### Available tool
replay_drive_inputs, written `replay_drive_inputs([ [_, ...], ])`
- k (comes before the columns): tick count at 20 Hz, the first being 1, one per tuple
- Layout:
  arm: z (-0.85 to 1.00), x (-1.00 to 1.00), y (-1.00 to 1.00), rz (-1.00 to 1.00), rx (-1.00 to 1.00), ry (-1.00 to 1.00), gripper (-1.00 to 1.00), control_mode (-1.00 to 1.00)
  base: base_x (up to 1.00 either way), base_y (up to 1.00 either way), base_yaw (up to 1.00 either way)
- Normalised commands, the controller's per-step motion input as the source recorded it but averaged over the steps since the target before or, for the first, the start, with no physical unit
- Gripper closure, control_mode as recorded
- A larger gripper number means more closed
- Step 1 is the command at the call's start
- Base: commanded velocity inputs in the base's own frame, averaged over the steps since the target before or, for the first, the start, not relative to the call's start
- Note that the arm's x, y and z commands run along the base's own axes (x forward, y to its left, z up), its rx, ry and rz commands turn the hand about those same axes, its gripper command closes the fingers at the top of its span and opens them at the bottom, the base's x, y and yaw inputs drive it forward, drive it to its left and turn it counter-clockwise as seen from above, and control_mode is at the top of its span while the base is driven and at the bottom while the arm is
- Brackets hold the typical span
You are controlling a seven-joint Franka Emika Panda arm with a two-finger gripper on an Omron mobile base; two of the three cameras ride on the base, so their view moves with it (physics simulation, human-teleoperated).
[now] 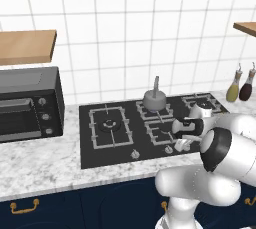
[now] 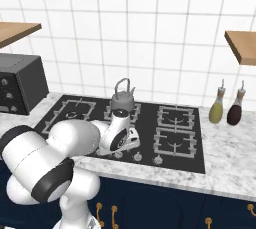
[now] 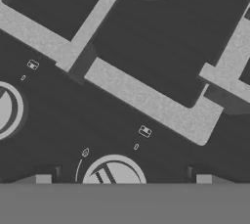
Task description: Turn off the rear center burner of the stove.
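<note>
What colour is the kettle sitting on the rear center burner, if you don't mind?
The kettle is grey, clearest in the right base view.

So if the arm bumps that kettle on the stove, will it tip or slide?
The kettle looks squat with a wide base, so it probably resists tipping. It sits on the grate bars of the rear center burner, not flat glass, so it would likely catch and wobble instead of sliding smoothly. Its tall upright handle could give a high bump some leverage. Weight can't be judged.
</note>
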Motion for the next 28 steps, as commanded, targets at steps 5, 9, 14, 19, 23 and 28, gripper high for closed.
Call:
replay_drive_inputs([
  [5,0.00,0.00,0.00,0.00,0.00,0.00,1.00,-1.00,0.00,0.00,0.00],
  [9,0.01,0.00,0.00,0.00,0.01,0.00,1.00,-1.00,0.00,0.00,0.00],
  [14,0.04,0.00,0.00,-0.12,0.10,0.00,1.00,-1.00,0.00,0.00,0.00],
  [19,0.00,0.00,-0.11,-0.46,0.25,0.03,1.00,-1.00,0.00,0.00,0.00],
  [23,0.00,0.00,-0.19,-0.60,0.29,0.07,1.00,-1.00,0.00,0.00,0.00],
  [28,0.01,0.00,-0.20,-0.68,0.33,0.06,1.00,-1.00,0.00,0.00,0.00],
])
